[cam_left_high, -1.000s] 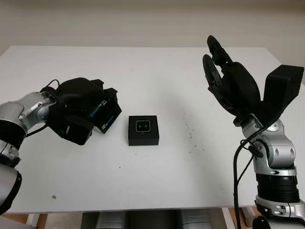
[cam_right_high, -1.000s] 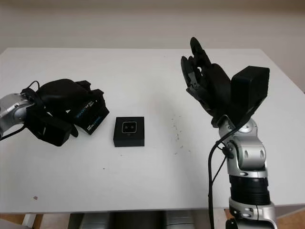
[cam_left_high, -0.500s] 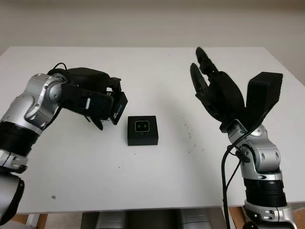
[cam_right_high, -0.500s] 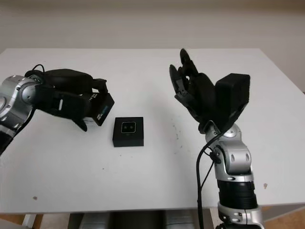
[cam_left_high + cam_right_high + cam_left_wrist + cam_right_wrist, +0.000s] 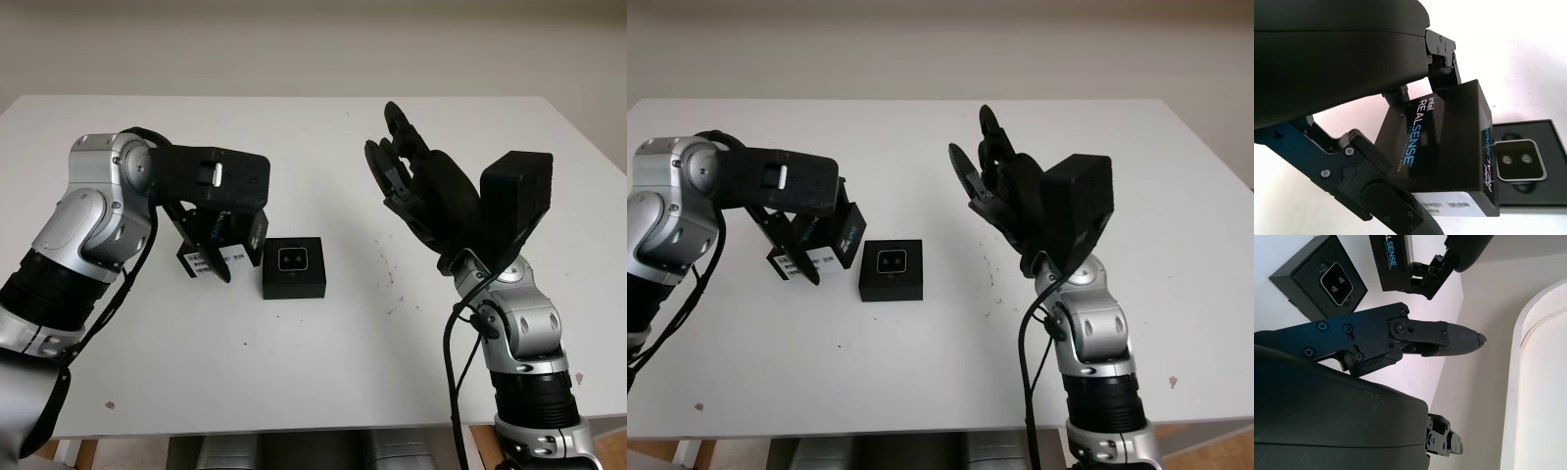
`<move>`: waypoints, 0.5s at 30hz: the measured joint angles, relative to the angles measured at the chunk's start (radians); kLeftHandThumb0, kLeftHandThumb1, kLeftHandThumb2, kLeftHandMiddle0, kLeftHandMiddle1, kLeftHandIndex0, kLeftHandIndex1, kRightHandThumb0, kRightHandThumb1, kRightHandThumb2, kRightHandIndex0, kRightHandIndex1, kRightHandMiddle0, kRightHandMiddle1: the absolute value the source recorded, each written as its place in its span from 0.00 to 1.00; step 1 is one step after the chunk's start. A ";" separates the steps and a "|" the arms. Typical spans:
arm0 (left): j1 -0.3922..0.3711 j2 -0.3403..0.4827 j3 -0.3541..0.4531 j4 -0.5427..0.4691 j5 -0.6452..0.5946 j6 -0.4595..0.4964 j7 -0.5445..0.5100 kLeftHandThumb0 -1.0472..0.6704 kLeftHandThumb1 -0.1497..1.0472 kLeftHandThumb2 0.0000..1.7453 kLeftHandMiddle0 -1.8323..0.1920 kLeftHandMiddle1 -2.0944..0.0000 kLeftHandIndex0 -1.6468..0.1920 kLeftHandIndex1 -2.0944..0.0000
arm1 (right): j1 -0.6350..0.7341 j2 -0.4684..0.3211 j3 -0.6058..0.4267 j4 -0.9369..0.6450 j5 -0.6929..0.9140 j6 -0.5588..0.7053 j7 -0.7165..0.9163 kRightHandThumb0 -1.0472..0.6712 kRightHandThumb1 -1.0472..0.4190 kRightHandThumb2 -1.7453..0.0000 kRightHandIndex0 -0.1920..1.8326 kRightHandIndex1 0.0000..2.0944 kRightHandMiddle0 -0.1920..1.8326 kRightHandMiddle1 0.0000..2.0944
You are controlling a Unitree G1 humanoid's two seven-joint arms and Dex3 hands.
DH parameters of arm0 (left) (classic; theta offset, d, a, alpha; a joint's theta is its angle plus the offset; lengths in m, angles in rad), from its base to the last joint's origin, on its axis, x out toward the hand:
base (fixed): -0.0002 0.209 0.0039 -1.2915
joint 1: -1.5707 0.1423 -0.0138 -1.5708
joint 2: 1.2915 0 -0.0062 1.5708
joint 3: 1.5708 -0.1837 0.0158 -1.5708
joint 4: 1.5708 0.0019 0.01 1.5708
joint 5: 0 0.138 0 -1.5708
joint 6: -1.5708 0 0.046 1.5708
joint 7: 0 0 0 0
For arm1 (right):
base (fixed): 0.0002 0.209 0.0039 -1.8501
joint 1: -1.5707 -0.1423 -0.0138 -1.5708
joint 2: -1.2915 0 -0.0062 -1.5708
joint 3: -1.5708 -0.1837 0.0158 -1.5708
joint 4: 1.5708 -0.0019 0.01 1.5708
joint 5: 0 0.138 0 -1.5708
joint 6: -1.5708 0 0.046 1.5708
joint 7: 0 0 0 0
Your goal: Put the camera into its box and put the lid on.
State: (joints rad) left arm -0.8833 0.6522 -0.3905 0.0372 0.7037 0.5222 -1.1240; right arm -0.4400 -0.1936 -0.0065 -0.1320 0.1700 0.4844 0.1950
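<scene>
Left hand (image 5: 217,211) grips the lid (image 5: 1449,152) just beside the box (image 5: 294,267); right hand (image 5: 416,186) open.

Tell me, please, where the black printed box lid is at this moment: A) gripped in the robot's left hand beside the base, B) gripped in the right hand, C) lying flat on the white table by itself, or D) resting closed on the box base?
A: the left hand grips the black printed box lid just beside the open black box base, where the silver-faced camera sits uncovered.
</scene>
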 measured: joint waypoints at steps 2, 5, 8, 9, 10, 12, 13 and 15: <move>0.000 -0.010 -0.002 -0.007 0.000 0.011 0.000 0.40 1.00 0.09 0.78 0.20 0.78 0.18 | 0.000 0.005 0.000 0.000 -0.002 0.000 -0.005 0.21 0.00 0.75 0.01 0.01 0.02 0.02; 0.000 -0.031 -0.012 -0.008 0.001 0.023 0.006 0.40 1.00 0.09 0.78 0.18 0.78 0.22 | 0.001 0.014 0.000 -0.001 -0.002 0.000 -0.010 0.21 0.00 0.75 0.00 0.01 0.02 0.02; -0.003 -0.057 -0.014 0.001 -0.017 0.033 0.022 0.41 1.00 0.10 0.71 0.04 0.76 0.13 | 0.008 0.022 0.000 -0.008 -0.002 0.000 -0.016 0.20 0.00 0.76 0.00 0.02 0.02 0.02; -0.006 -0.068 -0.016 0.008 -0.019 0.044 0.024 0.41 1.00 0.10 0.67 0.02 0.74 0.10 | 0.011 0.024 -0.001 -0.010 -0.002 0.000 -0.017 0.21 0.00 0.76 0.00 0.02 0.02 0.02; -0.008 -0.076 -0.018 0.015 -0.021 0.053 0.027 0.41 1.00 0.10 0.65 0.01 0.73 0.08 | 0.014 0.026 -0.001 -0.013 -0.001 0.000 -0.017 0.21 0.00 0.76 0.00 0.01 0.01 0.02; -0.009 -0.091 -0.021 0.029 -0.025 0.064 0.037 0.41 1.00 0.10 0.64 0.00 0.72 0.08 | 0.021 0.029 -0.002 -0.018 -0.001 0.000 -0.021 0.20 0.00 0.76 0.00 0.01 0.01 0.02; -0.009 -0.098 -0.023 0.034 -0.029 0.068 0.047 0.41 1.00 0.10 0.64 0.00 0.72 0.09 | 0.024 0.031 -0.003 -0.020 -0.001 0.000 -0.025 0.21 0.00 0.76 0.00 0.01 0.01 0.02; -0.009 -0.111 -0.026 0.039 -0.029 0.076 0.069 0.41 1.00 0.10 0.67 0.01 0.73 0.10 | 0.031 0.036 -0.004 -0.022 -0.001 0.000 -0.028 0.22 0.00 0.76 0.00 0.01 0.01 0.02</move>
State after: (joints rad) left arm -0.8924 0.5409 -0.4163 0.0763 0.6743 0.5980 -1.0549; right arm -0.4086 -0.1572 -0.0101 -0.1540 0.1688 0.4842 0.1673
